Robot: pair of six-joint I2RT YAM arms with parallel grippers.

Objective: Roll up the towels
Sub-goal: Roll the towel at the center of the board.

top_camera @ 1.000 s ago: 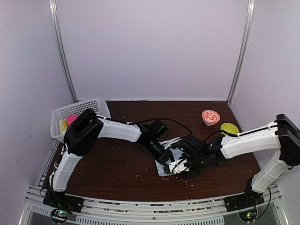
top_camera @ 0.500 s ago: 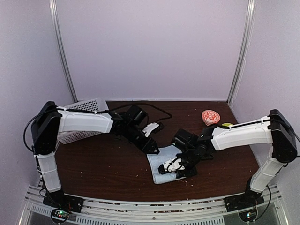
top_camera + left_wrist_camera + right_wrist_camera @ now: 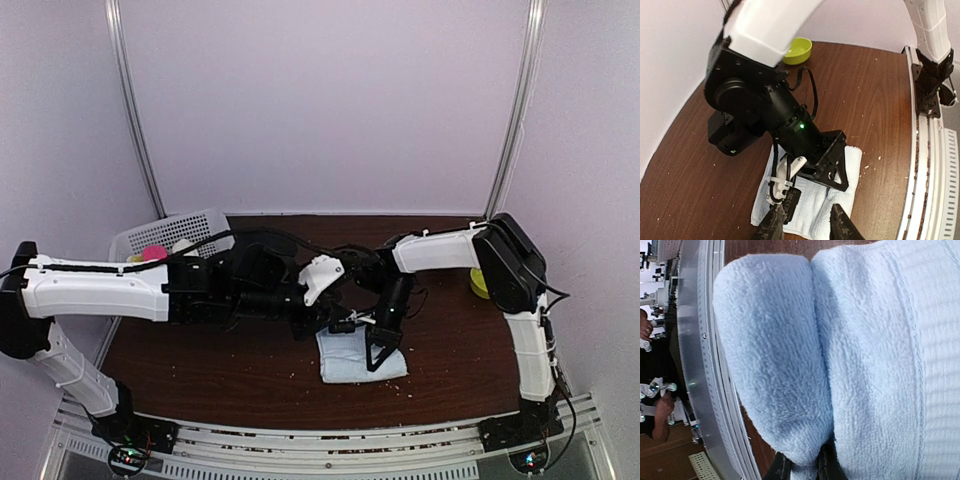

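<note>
the right claw (image 3: 800,466) stands narrow, its two dark tips nipped on the lower end of a plump fold in the pale blue towel (image 3: 880,370). the left claw (image 3: 805,227) is parted with nothing between its fingers, hovering well above the towel and looking down over the right claw's body.

the bite looks small, and it sits at one end of the fold only. if the wrist turns from here, i judge the thick pile could slide out of the tips and the fold spring flat. it could also wind tighter at the held end and come out as a cone. the cloth lies loose on smooth wood, so it may skid along instead of rolling over itself. the two claws are crowded over one small patch, and a careless move by either could knock the other.

the towel is fluffy terry, pale blue going almost white in the light, with a flat ribbed band and a stitched line across it. one end is turned over into a soft fat lip, and the rest lies flat, a little askew. it sits on the bench (image 3: 220,370) at the front middle, near the metal rail. crumbs are scattered around it. a green bowl (image 3: 797,50) stands well apart at the far right, and a white basket (image 3: 195,225) at the far left.
</note>
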